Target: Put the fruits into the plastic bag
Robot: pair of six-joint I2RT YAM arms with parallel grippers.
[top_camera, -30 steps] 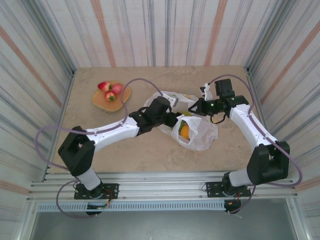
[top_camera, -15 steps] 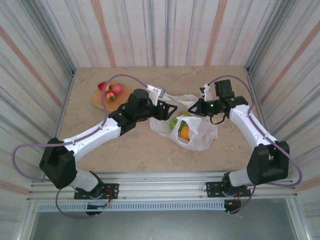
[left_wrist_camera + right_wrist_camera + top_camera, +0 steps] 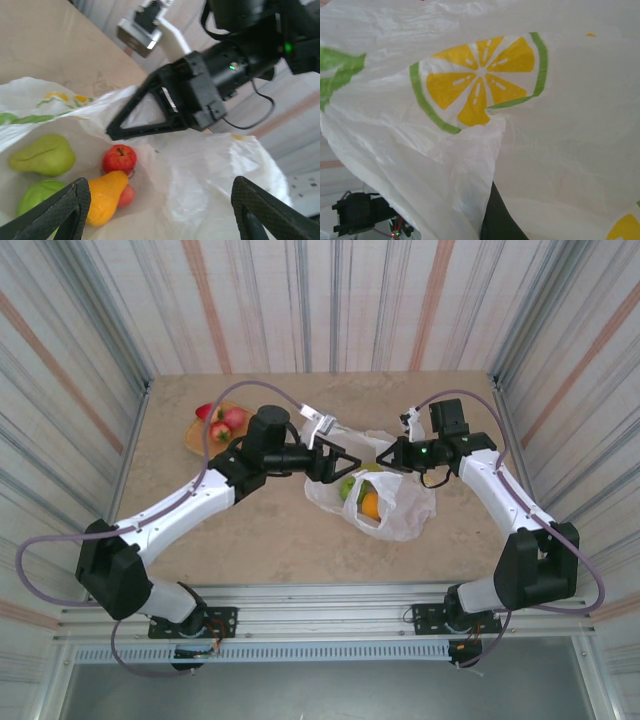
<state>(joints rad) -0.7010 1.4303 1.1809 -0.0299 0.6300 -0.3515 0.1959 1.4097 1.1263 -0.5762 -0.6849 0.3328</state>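
- Top external view: the left gripper (image 3: 338,462) hangs wide and empty just beside the mouth of the plastic bag (image 3: 405,510), which lies right of centre on the surface (image 3: 280,540). The right gripper (image 3: 385,454) is closed on the bag's far rim. Three red and pink fruits (image 3: 225,423) sit on the woven tray (image 3: 200,447) at the far left, well apart from the bag.
- The step in hand is judged to be fetching the next fruit. The left gripper should lift clear of the film before swinging to the tray, then descend from above onto the outermost piece.
- Left wrist view: inside the bag lie a green pear-shaped piece (image 3: 42,155), a red apple (image 3: 119,158) and an orange-yellow piece (image 3: 104,197). The mouth gapes beneath the right gripper. Each release should aim at this hollow, not at the rim.
- Right wrist view: film bearing a lemon-slice print (image 3: 477,82) crowds the lens. A dark finger at the lower edge appears to pinch a fold, though the contact itself is hidden. That hold should be firm and raised.
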